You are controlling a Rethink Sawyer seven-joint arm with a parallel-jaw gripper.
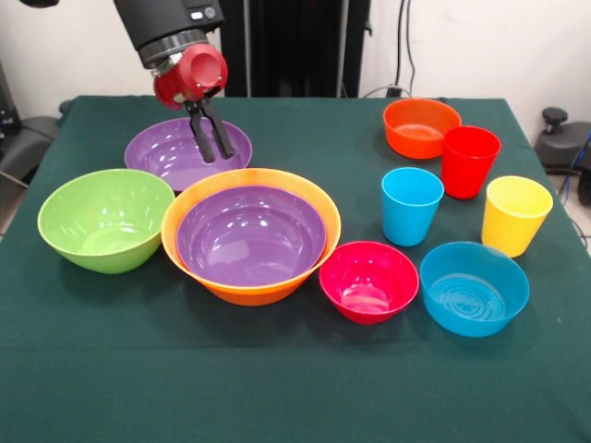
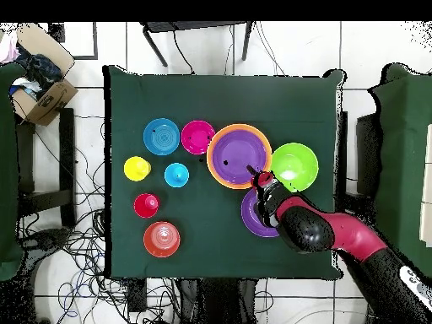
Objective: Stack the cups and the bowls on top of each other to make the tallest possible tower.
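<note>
A large orange bowl [image 1: 247, 293] holds a purple bowl [image 1: 249, 238] nested inside it, left of the table's centre. Behind it sits a second purple bowl [image 1: 159, 152], empty. My gripper [image 1: 218, 155] hangs over the nested pair's back left rim, open, with nothing between its black fingers. From overhead the gripper [image 2: 253, 174] lies between the nested pair [image 2: 240, 126] and the half-hidden purple bowl [image 2: 248, 221]. A lime green bowl [image 1: 106, 220] stands at the left. On the right stand the blue cup [image 1: 412, 205], red cup [image 1: 469, 161] and yellow cup [image 1: 516, 215], all upright and apart.
A small pink-red bowl [image 1: 368, 281] and a small blue bowl [image 1: 474, 288] sit at the front right. A small orange bowl [image 1: 421, 127] is at the far right. A cardboard box [image 2: 40, 84] stands off the table.
</note>
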